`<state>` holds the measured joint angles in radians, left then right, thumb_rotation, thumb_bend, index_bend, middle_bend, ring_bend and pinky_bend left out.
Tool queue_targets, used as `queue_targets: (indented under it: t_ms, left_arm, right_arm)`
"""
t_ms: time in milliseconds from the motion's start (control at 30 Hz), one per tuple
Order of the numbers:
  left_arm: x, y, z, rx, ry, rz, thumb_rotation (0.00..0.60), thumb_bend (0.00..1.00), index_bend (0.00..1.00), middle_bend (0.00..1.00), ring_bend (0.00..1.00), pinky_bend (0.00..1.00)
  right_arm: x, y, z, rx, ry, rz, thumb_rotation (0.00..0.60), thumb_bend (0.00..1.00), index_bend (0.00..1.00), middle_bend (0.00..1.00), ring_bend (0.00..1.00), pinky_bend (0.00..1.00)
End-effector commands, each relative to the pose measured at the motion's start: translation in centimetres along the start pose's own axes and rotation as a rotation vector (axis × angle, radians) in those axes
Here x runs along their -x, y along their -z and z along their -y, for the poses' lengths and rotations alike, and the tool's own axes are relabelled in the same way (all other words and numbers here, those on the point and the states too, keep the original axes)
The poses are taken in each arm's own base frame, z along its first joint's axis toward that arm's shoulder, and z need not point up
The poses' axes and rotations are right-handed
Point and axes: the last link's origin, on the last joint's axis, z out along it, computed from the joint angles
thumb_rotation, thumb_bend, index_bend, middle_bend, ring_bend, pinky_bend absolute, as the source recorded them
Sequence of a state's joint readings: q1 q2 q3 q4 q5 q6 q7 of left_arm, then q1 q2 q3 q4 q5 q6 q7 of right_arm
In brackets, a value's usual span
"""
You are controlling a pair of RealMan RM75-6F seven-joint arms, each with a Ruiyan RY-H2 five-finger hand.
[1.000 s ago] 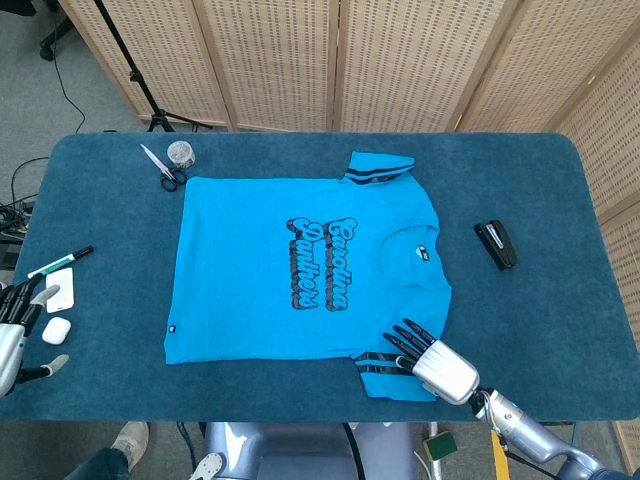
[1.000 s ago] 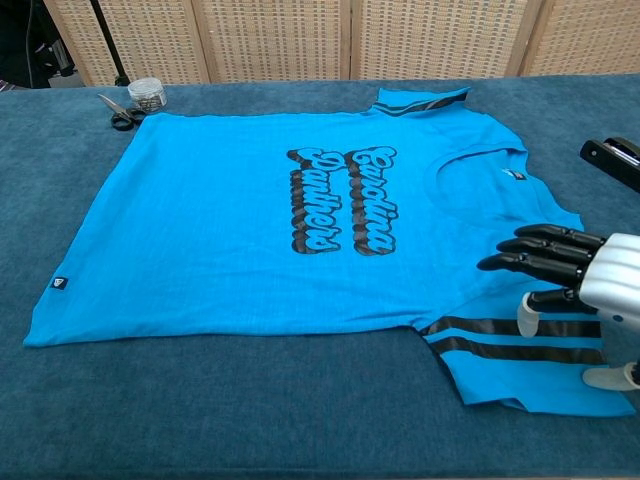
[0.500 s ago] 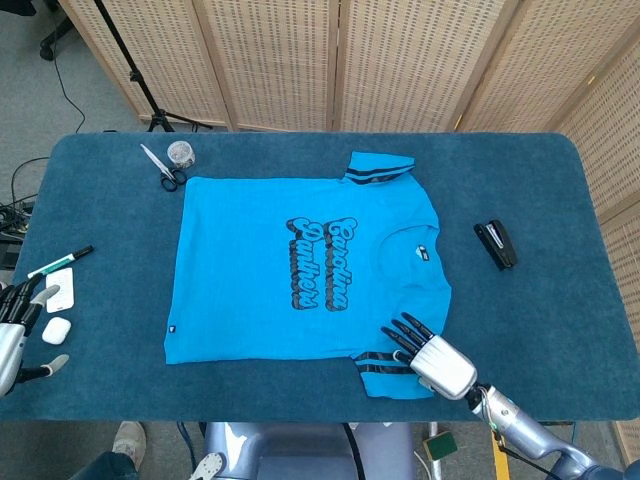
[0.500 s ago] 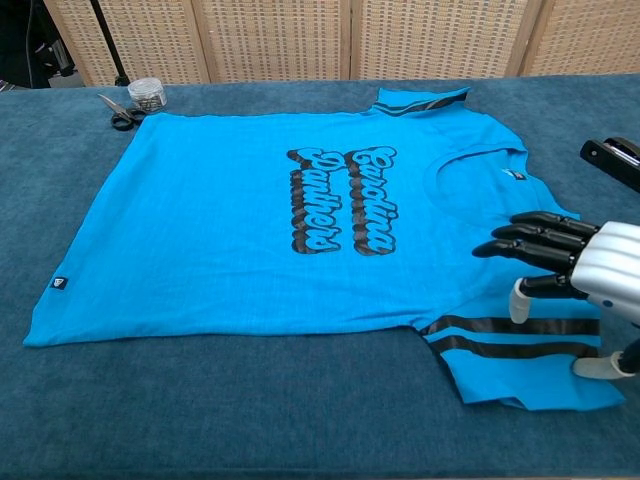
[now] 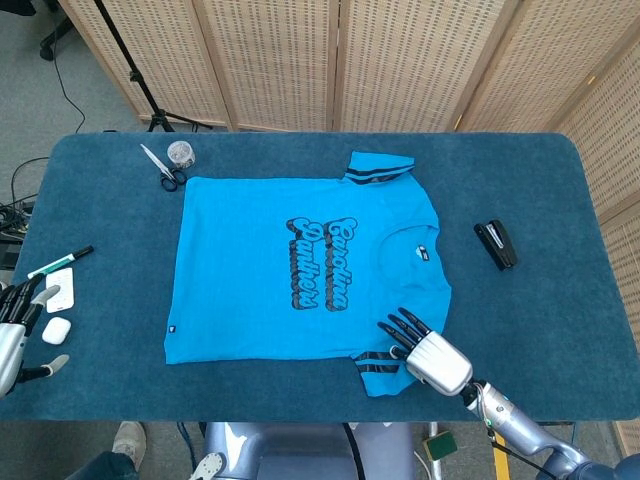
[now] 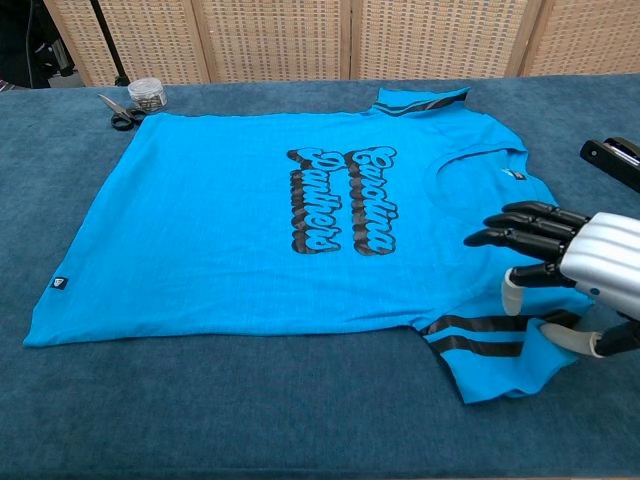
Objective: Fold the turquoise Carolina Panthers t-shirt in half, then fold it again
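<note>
Turquoise t-shirt (image 5: 300, 270) is spread on one table (image 5: 560, 200), its striped sleeve (image 6: 500, 355) at six o'clock bunched up by the right hand (image 6: 575, 270), while the left hand (image 5: 15, 330) is held spread apart.

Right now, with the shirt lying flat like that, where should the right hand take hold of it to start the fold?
At the near striped sleeve, from the robot's own side. It juts past the t-shirt body toward the table's near edge, and its outer edge is already lifted and bunched at the right hand, so there is probably a loose edge to pinch. The flat body offers none.
</note>
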<state>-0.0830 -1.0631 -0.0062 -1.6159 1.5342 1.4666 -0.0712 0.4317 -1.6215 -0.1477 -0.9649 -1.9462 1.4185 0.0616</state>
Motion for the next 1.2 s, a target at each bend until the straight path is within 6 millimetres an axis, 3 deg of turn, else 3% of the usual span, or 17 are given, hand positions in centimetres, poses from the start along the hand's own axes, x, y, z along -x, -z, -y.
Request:
queue_targets:
  t_ms: [33,767,1000,1200]
  left_arm:
    - [0.0,0.0,0.0,0.0,0.0,0.0,0.6,0.03,0.0,0.0,0.0,0.0]
    - [0.6,-0.2,-0.4,0.042,-0.02,0.007,0.6,0.04,0.0,0.0,0.0,0.0]
    - [2.7,-0.1,-0.4,0.176,0.023,0.033,0.6,0.05,0.14,0.0,0.0,0.0]
    - [6.3,-0.9,-0.6,0.249,0.029,0.159,0.6,0.09,0.21,0.0,0.0,0.0]
  right_arm:
    - [0.1,0.0,0.0,-0.003,0.0,0.007,0.6,0.44,0.5,0.11,0.0,0.0]
    - [0.2,-0.4,0.2,-0.014,-0.021,0.019,0.6,0.46,0.61,0.11,0.0,0.0]
    - [-0.3,0.0,0.0,-0.021,-0.063,-0.004,0.6,0.48,0.61,0.11,0.0,0.0]
    - [-0.9,0.3,-0.1,-0.026,-0.104,-0.022,0.6,0.52,0.61,0.11,0.0,0.0]
